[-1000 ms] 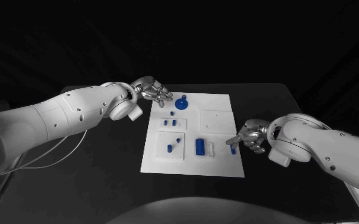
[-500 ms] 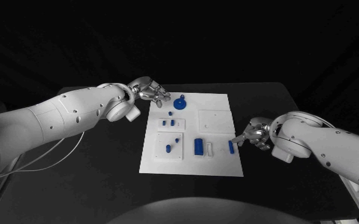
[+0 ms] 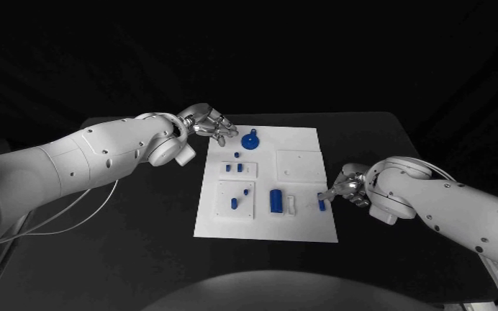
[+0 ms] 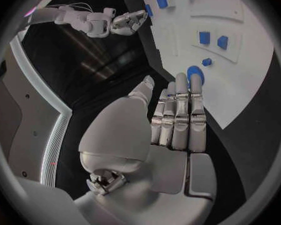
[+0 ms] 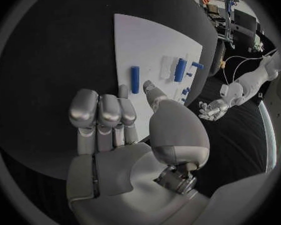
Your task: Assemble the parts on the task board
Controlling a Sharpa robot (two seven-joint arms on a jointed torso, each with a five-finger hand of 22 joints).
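My right hand (image 3: 347,188) is at the near right edge of the white board (image 3: 301,224), and I judge that picking up the small blue bar (image 3: 322,206) there is the step now in hand. In the right wrist view my fingers (image 5: 102,111) are curled in together and the thumb reaches toward the bar (image 5: 135,79), but there is a gap between them, so I hold nothing. In the head view one fingertip seems very close to the bar; I cannot tell if it touches.

The next move, as I judge it, asks me to spread the fingers a little, come down over the bar and pinch it by its long sides. Then I must carry it to its seat, perhaps the pale slot (image 3: 293,205) just to the left, beside the bigger blue block (image 3: 276,201). The bar is thin and lies flat, so it may slide away if I push it.

Farther on the board are the other blue pieces: two on the near left plate (image 3: 241,196), two small squares (image 3: 235,168) in the middle, and the round blue piece (image 3: 250,140) at the far end.

My left hand (image 3: 211,123) hovers at the far left corner of the board, near the round piece. Its fingers (image 4: 180,116) lie straight and side by side, holding nothing.

Compared with a second ago, my right hand has moved a little farther along the board's right edge and the arm has turned inward. The left hand and the pieces have not changed in any way I can see.
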